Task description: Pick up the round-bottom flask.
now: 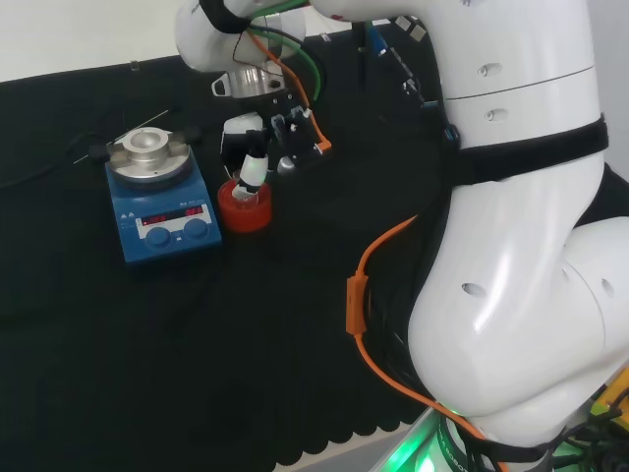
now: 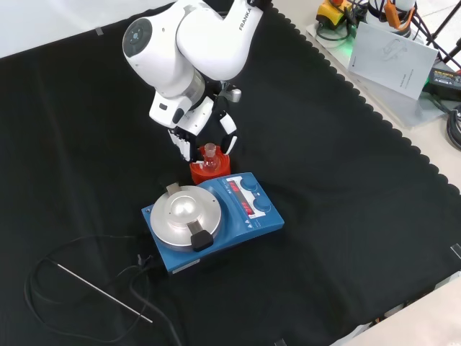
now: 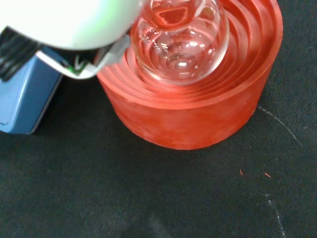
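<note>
A clear round-bottom flask (image 3: 181,42) sits upright in a red ribbed ring stand (image 3: 198,109). In the front view the flask (image 2: 209,158) pokes its short neck out of the stand (image 2: 209,173), right behind the blue stirrer. The hand (image 2: 205,126) hangs just above it, fingers (image 2: 184,144) pointing down on either side of the neck, relaxed and not closed on the glass. In the head view the hand (image 1: 257,138) lowers a white fingertip to the flask (image 1: 244,195) in the stand (image 1: 244,210). A blurred white part of the hand (image 3: 64,22) shows in the wrist view.
A blue stirrer plate (image 2: 209,220) with a round metal top stands against the stand; it also shows in the head view (image 1: 157,202). A black cable (image 2: 86,270) and a thin metal rod (image 2: 104,292) lie beside it. The arm's white links (image 1: 521,246) rise at the head view's right.
</note>
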Robot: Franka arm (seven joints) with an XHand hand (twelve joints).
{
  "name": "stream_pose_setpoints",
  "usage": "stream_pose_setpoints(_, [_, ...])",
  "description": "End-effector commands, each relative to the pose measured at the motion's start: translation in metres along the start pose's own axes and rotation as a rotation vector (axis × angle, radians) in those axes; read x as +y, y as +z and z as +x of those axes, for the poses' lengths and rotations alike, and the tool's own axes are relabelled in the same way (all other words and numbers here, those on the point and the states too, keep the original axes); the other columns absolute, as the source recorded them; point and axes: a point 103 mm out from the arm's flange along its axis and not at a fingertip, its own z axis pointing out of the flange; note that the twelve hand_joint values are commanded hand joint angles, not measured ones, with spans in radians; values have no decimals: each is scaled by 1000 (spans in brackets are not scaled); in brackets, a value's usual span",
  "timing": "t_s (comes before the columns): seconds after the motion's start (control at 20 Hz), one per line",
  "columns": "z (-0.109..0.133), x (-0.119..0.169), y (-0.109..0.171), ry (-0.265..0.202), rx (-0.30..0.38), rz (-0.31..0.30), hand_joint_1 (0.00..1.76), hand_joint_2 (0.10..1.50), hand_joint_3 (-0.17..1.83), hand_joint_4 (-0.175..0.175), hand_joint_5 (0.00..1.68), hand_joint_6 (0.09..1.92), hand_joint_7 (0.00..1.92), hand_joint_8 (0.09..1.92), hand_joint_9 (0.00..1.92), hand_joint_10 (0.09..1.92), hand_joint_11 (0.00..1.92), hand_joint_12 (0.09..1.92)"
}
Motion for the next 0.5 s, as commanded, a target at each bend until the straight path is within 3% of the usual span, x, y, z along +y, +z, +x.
stream_pose_setpoints(0.05, [1,0,-1,1,-1,-12,1042,345,969,-175,889,988,1021,947,1201,759,1203,1173])
stream_pose_setpoints(0.5, [6,0,-4,0,9,-44,1104,356,979,-175,1033,885,1208,830,1370,677,1299,1105])
